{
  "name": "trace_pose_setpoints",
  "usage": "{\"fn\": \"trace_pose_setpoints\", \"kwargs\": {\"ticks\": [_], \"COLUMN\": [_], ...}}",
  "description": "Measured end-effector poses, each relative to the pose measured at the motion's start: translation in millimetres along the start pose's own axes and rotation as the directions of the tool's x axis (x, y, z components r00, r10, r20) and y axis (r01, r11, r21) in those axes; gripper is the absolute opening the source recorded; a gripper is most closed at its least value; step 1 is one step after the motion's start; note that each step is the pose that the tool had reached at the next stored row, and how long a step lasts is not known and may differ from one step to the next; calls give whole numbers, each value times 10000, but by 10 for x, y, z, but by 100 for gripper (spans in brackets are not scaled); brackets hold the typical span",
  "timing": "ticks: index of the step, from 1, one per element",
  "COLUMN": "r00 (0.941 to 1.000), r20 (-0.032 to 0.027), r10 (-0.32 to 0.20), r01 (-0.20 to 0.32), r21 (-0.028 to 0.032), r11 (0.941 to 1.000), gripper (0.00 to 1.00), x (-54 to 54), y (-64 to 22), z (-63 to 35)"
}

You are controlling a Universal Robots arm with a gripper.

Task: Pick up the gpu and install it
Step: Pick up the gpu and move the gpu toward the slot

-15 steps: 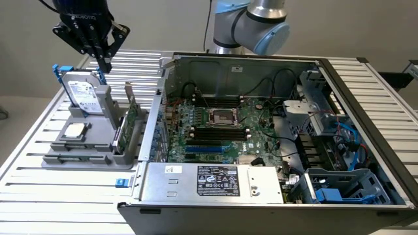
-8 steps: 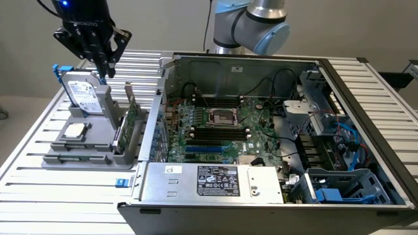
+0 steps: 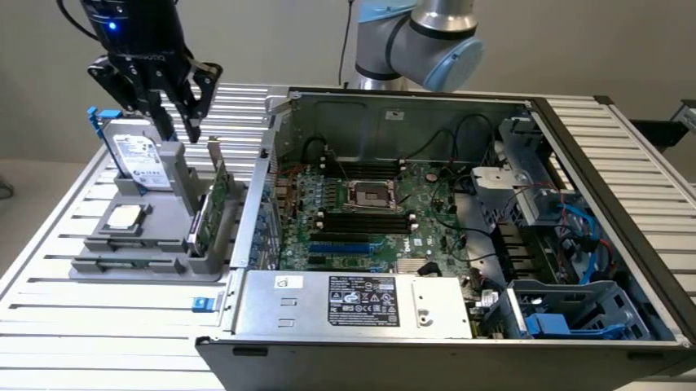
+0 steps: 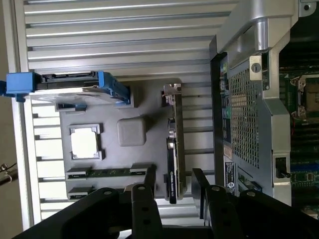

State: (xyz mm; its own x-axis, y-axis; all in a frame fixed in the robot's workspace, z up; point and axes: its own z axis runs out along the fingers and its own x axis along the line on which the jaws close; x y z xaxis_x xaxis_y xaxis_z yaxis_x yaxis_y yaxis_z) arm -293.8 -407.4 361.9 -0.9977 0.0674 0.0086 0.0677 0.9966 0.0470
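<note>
Over to the black two-fingered gripper (image 3: 182, 134) on the Universal Robots arm: hanging above the grey moulded parts holder (image 3: 120, 265) on the slatted aluminium table (image 3: 87, 326), fingers apart, clamped on nothing, touching nothing. From the wrist camera, same gripper (image 4: 174, 185), spread just wider than a thin card edge and lined up along it from above. Reads as a pre-grasp pose, pick not yet made. And there, the gpu (image 3: 217, 194): thin rectangular card, green circuit board on one face, black cover on the other, silver metal bracket at one end. Standing on its long edge in a narrow slot of the holder, on the side nearest the computer. Stood upright that way, most likely, to offer its top edge to a pinch from overhead; seen edge-on at the wrist as the gpu (image 4: 174, 134), one end sitting between the two fingers in line of sight. Alongside in the same holder: a silver hard drive in a blue-handled frame (image 3: 142, 159), propped upright at the far end, and a small square silver processor chip (image 3: 125, 216), flat in its own recess. Just beside, the open metal desktop case (image 3: 392, 114), laid on its side with the panel off, green motherboard (image 3: 370, 212) facing up, presumably to allow reaching in from above. Nothing installed yet: card in the holder, not in the case.
</note>
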Motion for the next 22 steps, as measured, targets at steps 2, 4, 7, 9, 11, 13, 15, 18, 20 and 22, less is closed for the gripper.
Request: {"fn": "trace_pose_setpoints", "kwargs": {"ticks": [2,4,7,9,11,13,15,18,20,22], "r00": [10000,10000,9999,9998,9998,9997,9997,9996,9995,9995], "r20": [-1,-4,-7,-8,-10,-11,-12,-14,-14,-14], "r10": [-39,-88,-151,-182,-205,-230,-254,-290,-309,-331], "r01": [39,88,151,182,205,230,254,290,309,331], "r21": [0,0,1,1,2,2,2,2,2,1], "r11": [10000,10000,9999,9998,9998,9997,9997,9996,9995,9995], "gripper": [42,42,42,42,42,42,42,42,42,42], "x": [-2,-3,-5,-7,-8,-10,-12,-15,-17,-19], "y": [-20,-36,-61,-82,-105,-130,-155,-194,-218,-238], "z": [35,71,124,160,195,230,265,318,353,389]}}
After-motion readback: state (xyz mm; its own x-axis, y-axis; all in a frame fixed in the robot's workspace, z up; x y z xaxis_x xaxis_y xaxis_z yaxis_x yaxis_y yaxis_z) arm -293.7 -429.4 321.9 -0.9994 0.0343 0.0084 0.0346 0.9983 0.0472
